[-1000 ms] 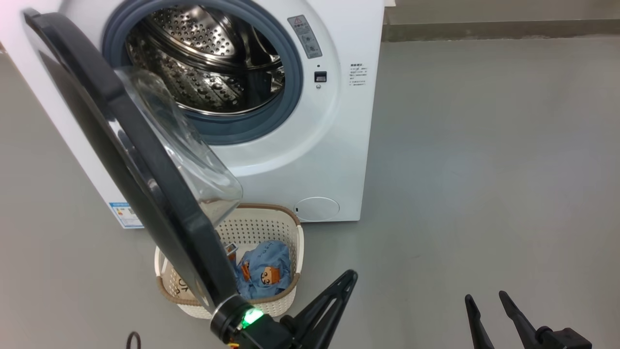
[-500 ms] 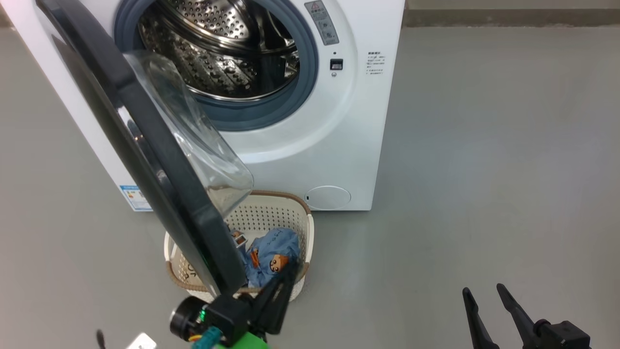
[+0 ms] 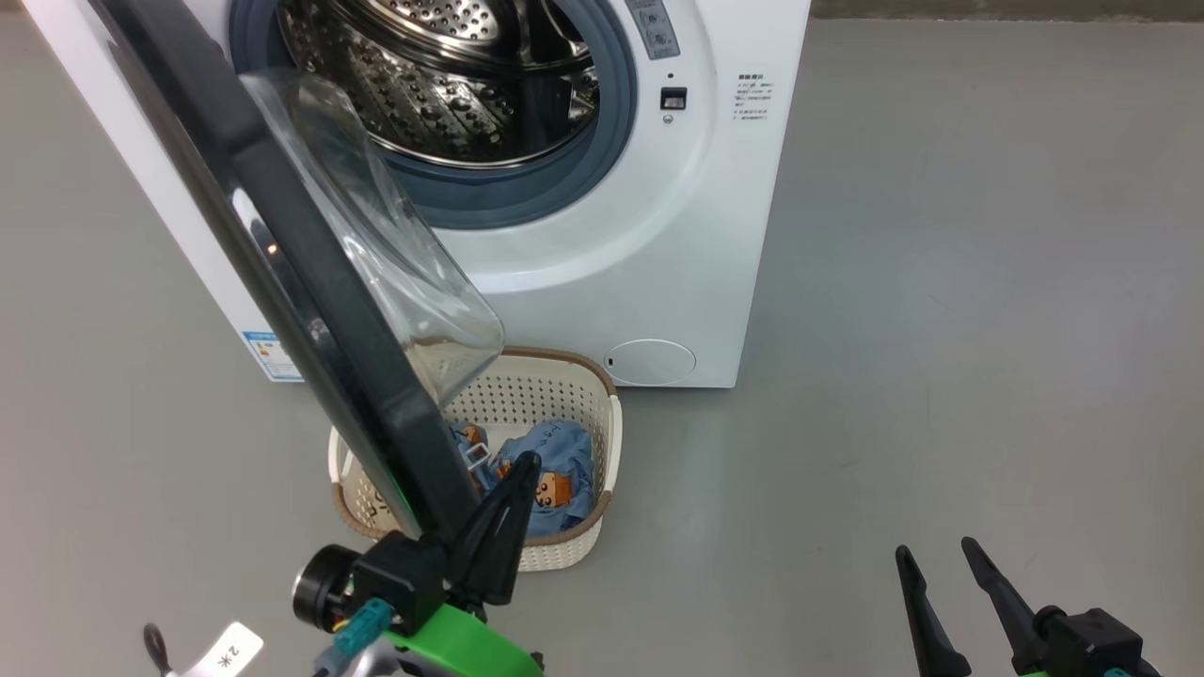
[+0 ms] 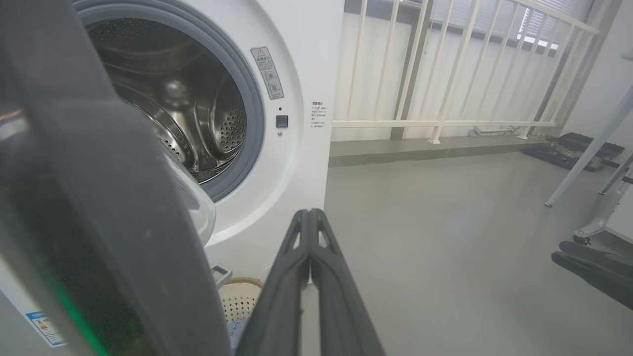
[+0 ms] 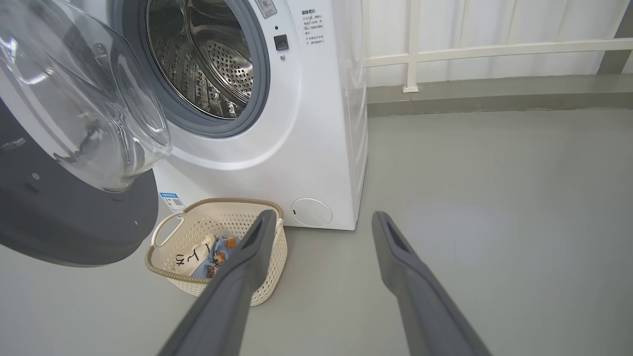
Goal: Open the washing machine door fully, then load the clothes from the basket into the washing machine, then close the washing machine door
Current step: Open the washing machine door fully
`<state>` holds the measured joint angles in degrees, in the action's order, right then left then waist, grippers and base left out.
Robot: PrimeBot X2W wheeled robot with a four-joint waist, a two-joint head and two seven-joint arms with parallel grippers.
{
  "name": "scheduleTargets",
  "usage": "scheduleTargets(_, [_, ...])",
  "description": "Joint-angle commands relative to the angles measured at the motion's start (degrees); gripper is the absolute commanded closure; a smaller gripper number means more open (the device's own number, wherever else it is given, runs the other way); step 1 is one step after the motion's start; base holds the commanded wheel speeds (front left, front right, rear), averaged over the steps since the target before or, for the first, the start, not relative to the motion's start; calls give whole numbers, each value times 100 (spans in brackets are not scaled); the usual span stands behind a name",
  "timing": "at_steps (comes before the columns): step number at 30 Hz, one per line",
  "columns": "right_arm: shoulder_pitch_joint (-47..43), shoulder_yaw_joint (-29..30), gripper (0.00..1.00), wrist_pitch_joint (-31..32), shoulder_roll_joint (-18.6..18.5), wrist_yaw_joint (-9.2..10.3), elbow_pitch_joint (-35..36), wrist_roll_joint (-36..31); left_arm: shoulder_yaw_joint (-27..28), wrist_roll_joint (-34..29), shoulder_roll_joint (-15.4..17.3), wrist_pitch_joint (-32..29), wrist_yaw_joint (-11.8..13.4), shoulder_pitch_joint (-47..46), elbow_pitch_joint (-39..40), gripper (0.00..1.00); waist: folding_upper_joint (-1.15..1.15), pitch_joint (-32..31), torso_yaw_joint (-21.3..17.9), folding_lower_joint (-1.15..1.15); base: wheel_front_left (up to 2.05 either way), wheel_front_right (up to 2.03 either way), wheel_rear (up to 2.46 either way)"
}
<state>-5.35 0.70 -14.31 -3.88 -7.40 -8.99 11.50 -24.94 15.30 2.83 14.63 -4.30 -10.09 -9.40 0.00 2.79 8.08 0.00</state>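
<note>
Door-opening step in hand. Washing machine door [image 3: 282, 235] hangs partway out from the washing machine [image 3: 658, 273], its rim over the basket [image 3: 609, 442]; clothes [image 3: 564, 470] lie inside. Left pincer [image 3: 520, 465] shut, empty, just beside the door's lower edge. Right pincer [image 3: 936, 550] wide open, empty, well apart. Next, by my reading: push door wider to clear the basket

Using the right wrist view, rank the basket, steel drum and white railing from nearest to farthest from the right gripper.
1. basket, on the floor, lower left of the right gripper.
2. steel drum, inside the washing machine, upper left.
3. white railing, behind the machine, upper right.
</note>
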Motion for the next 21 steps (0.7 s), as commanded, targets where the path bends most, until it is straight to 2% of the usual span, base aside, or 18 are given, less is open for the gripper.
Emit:
scheduleTargets(1, [254, -171, 0, -69, -83, -9, 103, 82, 229, -1, 20, 36, 14, -268, 73, 100, 0, -1, 2, 0, 0, 0, 0])
scheduleTargets(21, [330, -261, 0, -69, -118, -9, 15, 133, 253, 89, 6, 37, 142, -335, -103, 100, 0, 113, 31, 0, 0, 0, 0])
